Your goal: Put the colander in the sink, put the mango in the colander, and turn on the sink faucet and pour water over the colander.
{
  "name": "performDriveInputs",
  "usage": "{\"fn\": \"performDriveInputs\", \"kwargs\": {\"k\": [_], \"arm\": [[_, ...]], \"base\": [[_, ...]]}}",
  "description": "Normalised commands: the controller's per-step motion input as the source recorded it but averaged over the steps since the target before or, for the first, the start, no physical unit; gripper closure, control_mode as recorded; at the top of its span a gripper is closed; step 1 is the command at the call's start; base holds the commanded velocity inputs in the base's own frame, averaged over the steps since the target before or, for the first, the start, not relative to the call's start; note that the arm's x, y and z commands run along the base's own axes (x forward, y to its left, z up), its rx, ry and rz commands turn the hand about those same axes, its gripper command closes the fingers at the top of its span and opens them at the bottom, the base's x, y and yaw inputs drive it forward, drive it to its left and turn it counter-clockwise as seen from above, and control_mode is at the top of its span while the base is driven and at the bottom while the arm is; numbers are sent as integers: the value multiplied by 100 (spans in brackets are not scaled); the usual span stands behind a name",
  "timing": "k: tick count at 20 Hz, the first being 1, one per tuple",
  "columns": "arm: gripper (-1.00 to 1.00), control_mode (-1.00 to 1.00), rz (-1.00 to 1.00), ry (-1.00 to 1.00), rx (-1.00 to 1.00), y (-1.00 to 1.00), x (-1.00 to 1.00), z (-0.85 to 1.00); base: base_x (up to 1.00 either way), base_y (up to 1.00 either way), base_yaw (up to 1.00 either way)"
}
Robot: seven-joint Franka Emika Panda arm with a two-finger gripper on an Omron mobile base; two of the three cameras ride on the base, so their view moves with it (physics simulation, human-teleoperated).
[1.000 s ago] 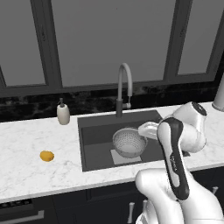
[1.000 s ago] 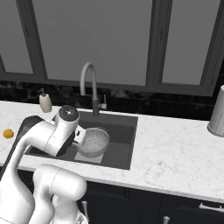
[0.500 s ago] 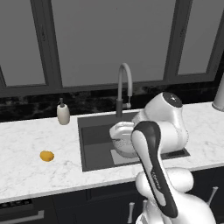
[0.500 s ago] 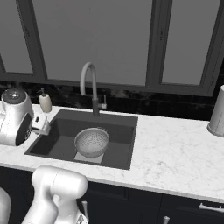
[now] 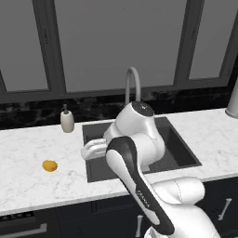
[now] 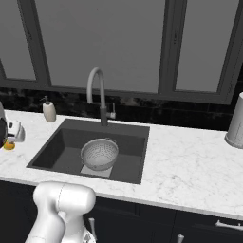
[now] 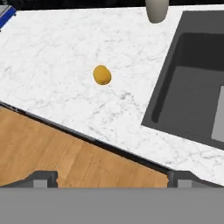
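— What sort of place is this?
— A home kitchen. A white marble-look counter runs along the wall, with a dark recessed sink cut into it and a tall gooseneck faucet behind the basin.
— Anything else that says kitchen?
— A metal colander sits in the sink, a cream soap bottle stands by the black stone backsplash, and a mango lies on the counter. Dark cabinet fronts with bar handles run below, large dark-framed windows above, and the hand view shows a wooden floor
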Motion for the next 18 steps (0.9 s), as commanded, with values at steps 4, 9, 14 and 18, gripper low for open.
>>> {"fn": "performDriveInputs", "kwargs": {"k": [4, 9, 14, 18], "arm": [[-100, -100, 14, 5, -15, 100, 16, -26], [-100, -100, 9, 6, -38, 81, 56, -43], [-100, -100, 6, 2, -29, 30, 77, -23], [-100, -100, 1, 9, -15, 10, 80, -13]], "base": [[0, 0, 0], [0, 0, 0], [0, 0, 0], [0, 0, 0]]}}
